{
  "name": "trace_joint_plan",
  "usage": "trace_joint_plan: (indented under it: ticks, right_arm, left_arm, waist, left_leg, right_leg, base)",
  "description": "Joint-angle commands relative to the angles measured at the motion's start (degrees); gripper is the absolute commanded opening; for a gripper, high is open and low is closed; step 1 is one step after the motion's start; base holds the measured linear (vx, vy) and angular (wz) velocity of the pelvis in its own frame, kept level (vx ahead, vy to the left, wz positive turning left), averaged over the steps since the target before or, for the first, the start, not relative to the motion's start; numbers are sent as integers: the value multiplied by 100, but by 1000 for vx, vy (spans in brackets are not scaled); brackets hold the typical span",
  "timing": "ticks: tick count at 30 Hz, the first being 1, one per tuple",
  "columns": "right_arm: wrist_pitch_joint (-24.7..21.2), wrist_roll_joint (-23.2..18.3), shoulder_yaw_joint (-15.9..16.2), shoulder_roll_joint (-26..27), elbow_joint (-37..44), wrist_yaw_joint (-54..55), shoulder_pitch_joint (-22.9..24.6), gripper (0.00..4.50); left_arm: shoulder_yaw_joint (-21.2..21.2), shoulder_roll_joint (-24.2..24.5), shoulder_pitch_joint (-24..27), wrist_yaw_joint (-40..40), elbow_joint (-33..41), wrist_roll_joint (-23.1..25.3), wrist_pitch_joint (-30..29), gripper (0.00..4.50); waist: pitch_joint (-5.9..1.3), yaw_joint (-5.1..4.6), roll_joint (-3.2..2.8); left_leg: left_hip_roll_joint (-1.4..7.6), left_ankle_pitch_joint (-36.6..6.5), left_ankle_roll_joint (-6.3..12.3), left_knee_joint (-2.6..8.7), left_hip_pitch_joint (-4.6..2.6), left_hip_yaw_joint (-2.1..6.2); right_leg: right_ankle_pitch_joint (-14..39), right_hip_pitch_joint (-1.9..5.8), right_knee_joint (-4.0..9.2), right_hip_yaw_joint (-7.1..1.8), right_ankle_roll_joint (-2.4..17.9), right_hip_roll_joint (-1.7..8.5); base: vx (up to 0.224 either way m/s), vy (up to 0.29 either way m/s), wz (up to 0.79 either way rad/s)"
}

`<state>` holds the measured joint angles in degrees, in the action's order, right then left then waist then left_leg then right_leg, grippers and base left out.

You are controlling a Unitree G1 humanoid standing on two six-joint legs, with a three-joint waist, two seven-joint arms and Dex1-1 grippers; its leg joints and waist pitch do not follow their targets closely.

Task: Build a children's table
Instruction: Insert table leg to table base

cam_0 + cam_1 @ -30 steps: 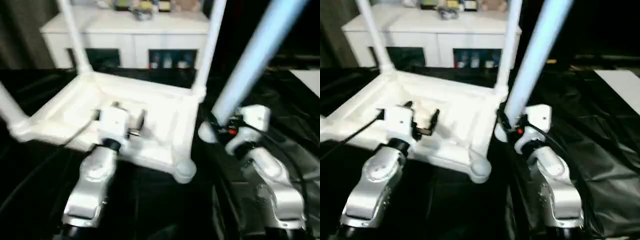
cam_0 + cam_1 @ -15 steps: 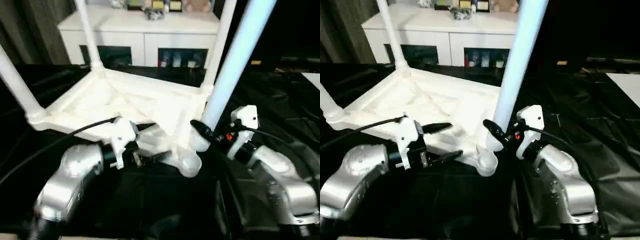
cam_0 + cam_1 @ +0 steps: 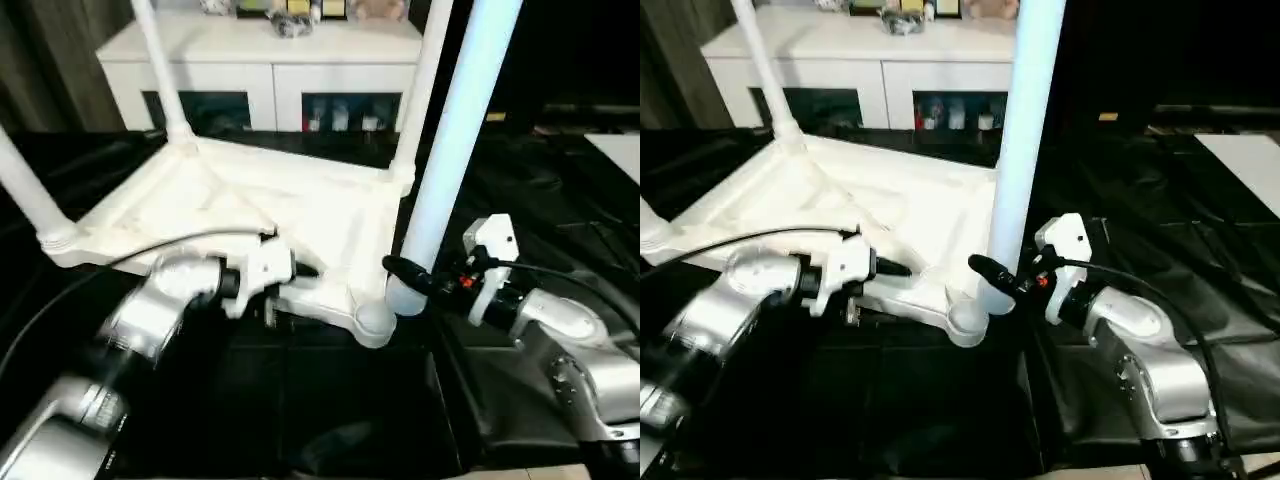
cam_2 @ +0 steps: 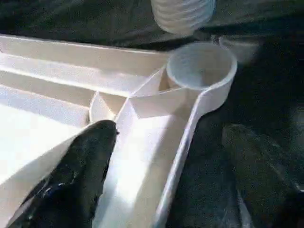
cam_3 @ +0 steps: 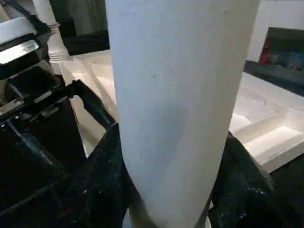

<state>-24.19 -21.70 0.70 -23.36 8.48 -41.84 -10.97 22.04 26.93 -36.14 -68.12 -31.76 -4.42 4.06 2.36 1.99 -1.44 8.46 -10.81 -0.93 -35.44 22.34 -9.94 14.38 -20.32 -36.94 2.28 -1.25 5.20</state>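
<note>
Holding the fourth leg upright, the right gripper is clamped round its lower end, the threaded tip hanging just beside the empty corner socket of the upturned table top, which lies on the black-draped desk. The left gripper sits spread across the near rim. Likely risks: the tip is off-centre, so it could cross-thread or shove the top aside.

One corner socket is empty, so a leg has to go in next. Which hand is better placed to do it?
The right hand: it already grips the loose leg upright beside the empty socket. The left hand straddles the tabletop's rim.
</note>
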Motion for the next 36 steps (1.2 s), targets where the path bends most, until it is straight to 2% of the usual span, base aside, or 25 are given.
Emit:
trace_joint_plan:
  ticks: [1,2,4,5,6,8,9,11,13,17,19,21,24,27,28,30,32,35,36]
  right_arm:
    - [98,36,57,-91,70,-110,-21,186]
    - [103,40,71,-102,86,-126,-6,186]
    - [104,35,88,-117,97,-141,5,186]
    - [113,36,102,-128,102,-150,11,186]
    - [113,36,102,-128,102,-150,11,186]
    - [129,41,125,-142,102,-166,17,186]
    - [135,49,130,-142,98,-179,17,186]
    - [141,58,134,-143,96,-195,20,186]
    - [151,76,167,-153,95,-232,22,186]
    - [146,78,211,-163,117,-267,38,186]
    - [147,85,264,-175,139,-294,60,186]
    - [153,91,294,-182,148,-306,69,186]
    - [158,92,303,-186,155,-313,69,186]
    - [168,100,298,-185,161,-306,72,186]
    - [167,103,298,-183,167,-305,75,186]
    - [172,112,299,-180,179,-295,86,186]
    - [178,119,306,-182,195,-283,99,186]
    - [195,119,308,-190,199,-265,109,186]
    - [195,119,308,-190,199,-265,109,186]
  left_arm:
    - [134,-17,-279,-378,-494,178,240,369]
    - [153,-23,-337,-472,-614,209,303,365]
    - [171,-36,-408,-631,-749,221,335,338]
    - [191,-41,-466,-725,-845,246,371,327]
    - [191,-41,-466,-725,-845,246,371,323]
    - [222,-70,-615,-836,-1114,321,535,308]
    - [240,-94,-706,-829,-1288,382,662,297]
    - [256,-124,-805,-821,-1483,450,803,281]
    - [276,-211,-1005,-824,-1814,578,1030,262]
    - [303,-273,-1128,-840,-1986,671,1161,237]
    - [362,-355,-1256,-886,-2184,766,1283,228]
    - [416,-415,-1358,-896,-2375,867,1425,197]
    - [439,-493,-1446,-907,-2558,946,1542,189]
    - [492,-617,-1548,-795,-2815,1094,1704,154]
    - [498,-641,-1564,-765,-2870,1128,1737,152]
    - [519,-690,-1594,-735,-3006,1208,1814,144]
    - [545,-705,-1606,-738,-3099,1278,1871,116]
    - [576,-709,-1613,-777,-3201,1372,1940,105]
    - [576,-709,-1613,-777,-3201,1372,1940,77]
  waist:
    - [-398,29,5]
    - [-435,47,-13]
    - [-439,45,2]
    - [-430,48,0]
    - [-406,56,1]
    - [-374,71,-2]
    - [-367,72,-2]
    - [-344,96,-6]
    - [-329,111,3]
    - [-322,138,13]
    - [-323,149,21]
    - [-326,157,27]
    - [-340,154,5]
    - [-352,155,11]
    - [-355,158,-9]
    - [-355,151,2]
    - [-353,154,-7]
    - [-344,152,-20]
    - [-342,149,-12]
  left_leg:
    - [389,-445,353,423,-111,170]
    - [404,-307,438,395,-117,173]
    - [405,-124,613,369,-96,161]
    - [412,-166,644,371,-94,158]
    - [424,-369,651,387,-100,149]
    - [458,-765,510,430,-123,149]
    - [458,-835,470,440,-125,150]
    - [472,-1185,272,471,-158,140]
    - [478,-1357,146,503,-164,138]
    - [487,-1483,24,524,-166,136]
    - [483,-1479,17,524,-168,128]
    - [481,-1440,19,521,-157,129]
    - [481,-1274,92,507,-146,133]
    - [487,-1184,175,497,-136,140]
    - [489,-1138,209,494,-130,143]
    - [490,-1153,244,493,-130,143]
    - [505,-1205,232,503,-140,146]
    - [505,-1337,201,516,-150,148]
    - [507,-1366,184,520,-153,145]
  right_leg:
    - [-1232,156,357,-209,1627,369]
    - [-1506,167,308,-204,1698,381]
    - [-1857,142,281,-193,1786,372]
    - [-1827,139,280,-187,1812,378]
    - [-1564,131,312,-189,1843,395]
    - [-988,120,350,-196,1878,403]
    - [-870,119,356,-197,1874,397]
    - [-404,105,400,-212,1831,413]
    - [-149,94,425,-218,1773,412]
    - [17,79,443,-229,1682,434]
    - [39,66,453,-236,1657,440]
    - [32,78,460,-241,1629,448]
    - [-272,84,438,-233,1661,446]
    - [-549,104,416,-224,1720,453]
    - [-631,112,405,-220,1743,457]
    - [-666,115,411,-217,1760,455]
    - [-672,110,409,-213,1792,453]
    - [-544,102,423,-216,1795,452]
    - [-522,103,426,-219,1797,454]
  base:
    - [58,10,-3]
    - [0,0,0]
    - [0,0,0]
    - [0,0,0]
    - [0,0,0]
    - [0,0,0]
    - [0,0,0]
    - [0,0,0]
    - [0,0,0]
    - [0,0,0]
    - [0,0,0]
    - [0,0,0]
    - [0,0,0]
    - [0,0,0]
    - [0,0,0]
    - [0,0,0]
    - [0,0,0]
    - [0,0,0]
    - [0,0,0]
